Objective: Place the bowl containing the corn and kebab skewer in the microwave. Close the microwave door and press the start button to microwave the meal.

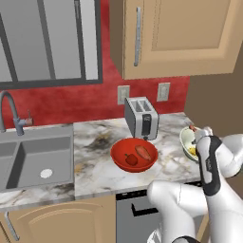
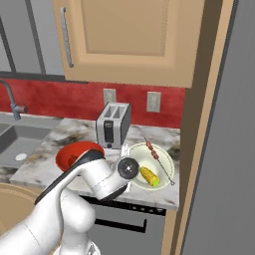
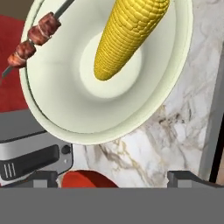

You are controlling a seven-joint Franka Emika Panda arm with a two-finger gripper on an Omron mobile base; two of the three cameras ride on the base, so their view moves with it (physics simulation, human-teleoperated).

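Note:
The pale cream bowl [image 3: 65, 100] sits on the marble counter, close under my hand. A yellow corn cob [image 3: 127, 35] lies across its middle, and the kebab skewer [image 3: 35, 37] rests on its rim. My gripper [image 3: 111, 179] is open, its two fingertips spread wide just outside the bowl's edge, with nothing between them. From the right base, the bowl [image 2: 158, 160] holds the corn [image 2: 149, 176] and skewer [image 2: 157, 154], and my hand hangs over its left rim. In the left base view my arm covers part of the bowl [image 1: 187, 138]. The microwave and its door are out of view.
A red bowl [image 1: 134, 155] with red food stands left of the pale bowl. A steel toaster [image 1: 141, 117] stands behind them by the red wall. A sink [image 1: 33, 159] lies at the far left. A tall wood panel [image 2: 199, 124] bounds the counter on the right.

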